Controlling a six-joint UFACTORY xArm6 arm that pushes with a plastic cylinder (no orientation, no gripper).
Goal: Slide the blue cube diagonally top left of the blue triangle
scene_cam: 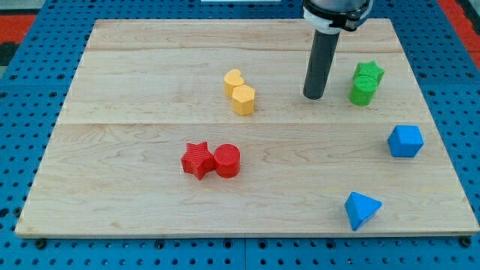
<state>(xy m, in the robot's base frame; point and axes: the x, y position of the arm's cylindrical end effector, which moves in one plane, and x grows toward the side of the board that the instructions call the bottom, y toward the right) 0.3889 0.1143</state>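
Note:
The blue cube (405,141) sits near the board's right edge, at mid height. The blue triangle (361,209) lies near the view's bottom right, below and left of the cube. My tip (313,96) rests on the board in the upper right part, well above and left of the cube, with a clear gap between them. It touches no block.
A green star (369,73) and green cylinder (361,91) stand just right of my tip. A yellow heart (233,80) and yellow hexagon (243,100) sit left of it. A red star (197,160) and red cylinder (227,160) lie at centre left. The wooden board (112,187) ends close beyond the cube.

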